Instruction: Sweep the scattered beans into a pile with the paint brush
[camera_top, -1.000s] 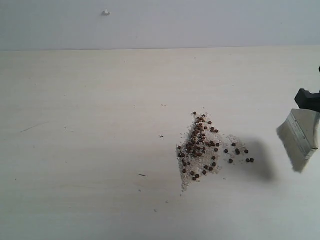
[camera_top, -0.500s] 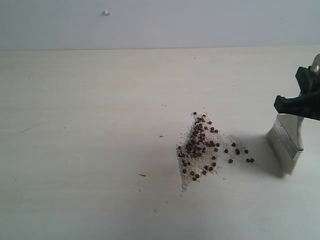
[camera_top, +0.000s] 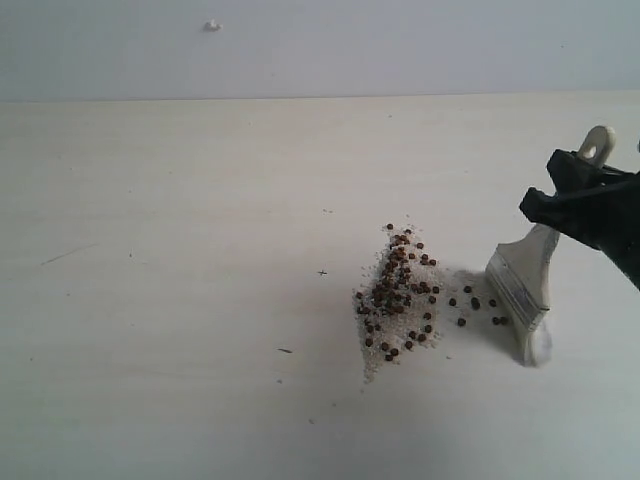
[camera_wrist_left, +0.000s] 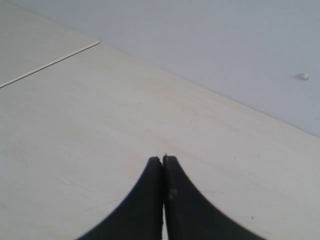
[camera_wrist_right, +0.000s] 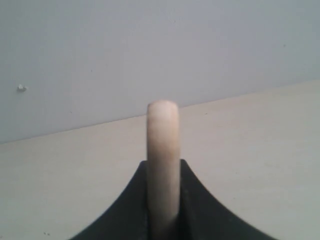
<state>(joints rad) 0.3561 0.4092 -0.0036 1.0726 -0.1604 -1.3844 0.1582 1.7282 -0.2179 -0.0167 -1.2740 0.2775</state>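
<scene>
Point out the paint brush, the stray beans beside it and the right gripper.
Flat pale-wood paint brush (camera_top: 520, 288): exterior view, on its silver ferrule.
Tiny dark reddish-brown beans (camera_top: 475, 302): exterior view, on one stray bean.
Black right gripper (camera_wrist_right: 163, 167): right wrist view, between fingertips clamping the handle.

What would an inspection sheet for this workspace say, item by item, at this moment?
Surface: pale table with a few faint scratches.
Job's things: pile near the middle; a few loose beans to its right; paint brush tilted, bristles down just right of those beans and seeming to touch the table.
Clutter: whitish crumbs around the pile; small dark specks on the table.
Grippers: right pincer shut on the brush handle; left pincer shut and empty, over bare table.
Cables: nothing seen.
Surroundings: plain pale wall with one small white bump.
</scene>
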